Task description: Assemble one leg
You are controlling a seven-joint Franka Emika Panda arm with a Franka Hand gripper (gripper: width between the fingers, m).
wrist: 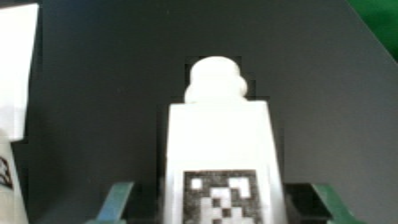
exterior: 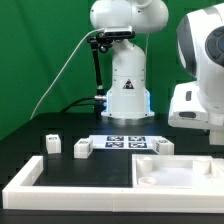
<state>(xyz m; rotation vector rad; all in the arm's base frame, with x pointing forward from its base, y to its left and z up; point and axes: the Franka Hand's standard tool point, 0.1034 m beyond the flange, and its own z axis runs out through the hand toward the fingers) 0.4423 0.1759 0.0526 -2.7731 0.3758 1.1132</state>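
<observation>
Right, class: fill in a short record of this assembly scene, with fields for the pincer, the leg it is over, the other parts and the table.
pincer: around a leg, one of the fingers on each side; they clamp it
leg: white post, rounded peg at one end, tag on its face
small white blocks: three on the table, the others at and
marker board: lying flat among the blocks
tray: white, rimmed, at the exterior view's right
table: black
</observation>
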